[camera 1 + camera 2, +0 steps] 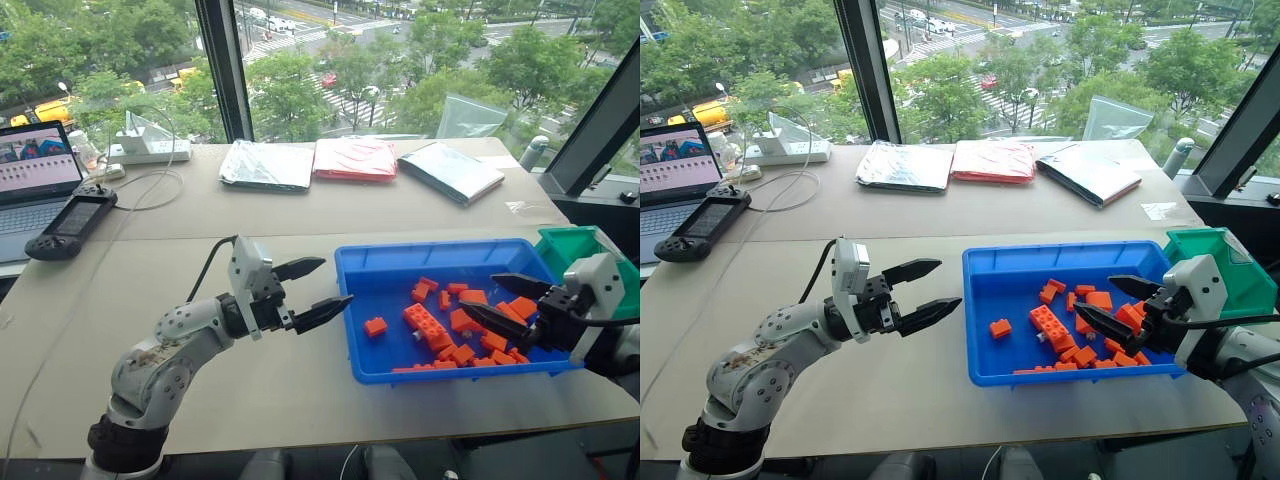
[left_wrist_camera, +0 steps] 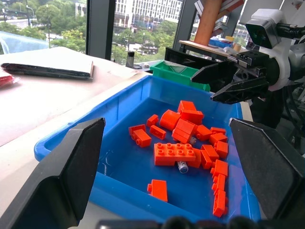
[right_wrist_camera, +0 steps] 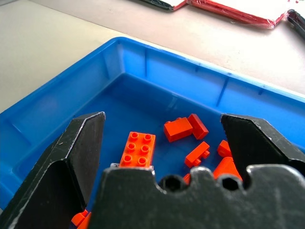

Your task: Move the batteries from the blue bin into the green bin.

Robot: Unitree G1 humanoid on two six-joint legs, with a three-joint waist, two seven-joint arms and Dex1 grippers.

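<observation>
The blue bin [image 1: 365, 262] lies on the table at the right and holds several orange toy bricks [image 1: 428, 322]. One battery [image 2: 182, 167], a small silvery cylinder, pokes out from under the largest brick. The green bin [image 1: 572, 243] stands against the blue bin's far right corner. My left gripper [image 1: 335, 282] hangs open and empty just outside the blue bin's left wall, pointing at it. My right gripper [image 1: 480, 295] is open and empty too, hovering well above the bricks in the bin's right half and pointing left. Both show as well in the left wrist view, left gripper [image 2: 167, 121] and right gripper [image 2: 204, 89].
Foil bags [image 1: 268, 165] and a red packet [image 1: 355, 158] lie along the far side of the table by the window. A laptop [image 1: 35, 170], a handheld controller [image 1: 72, 220] and a power strip [image 1: 150, 150] with cables sit at the far left. The table's front edge runs just below the blue bin.
</observation>
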